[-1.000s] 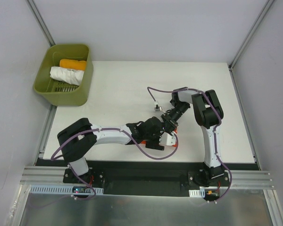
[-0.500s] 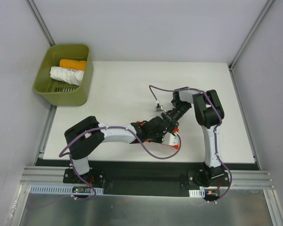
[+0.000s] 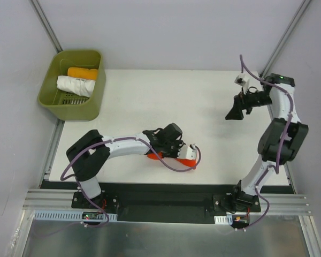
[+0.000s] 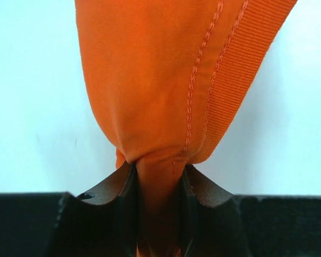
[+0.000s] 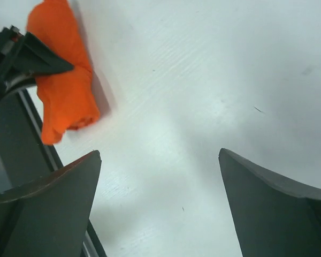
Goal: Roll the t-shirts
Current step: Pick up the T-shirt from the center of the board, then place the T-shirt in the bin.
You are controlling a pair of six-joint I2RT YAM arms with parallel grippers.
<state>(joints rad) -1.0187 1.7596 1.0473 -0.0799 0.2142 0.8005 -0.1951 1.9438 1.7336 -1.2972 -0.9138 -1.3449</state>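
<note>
Surface: white flat tabletop [image 3: 139,101] sitting between pale grey walls [image 3: 166,32].
Left gripper [image 4: 158,176]: clamping the bright red-orange cloth t-shirt [image 4: 160,80], lower centre.
Right gripper [image 5: 159,154]: hovering spread wide, upper right.

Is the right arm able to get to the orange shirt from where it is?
Probably yes. The right gripper is open, and only bare table lies between it and the red-orange shirt. But the left gripper is clamped on the middle, so only the two ends are free.
</note>
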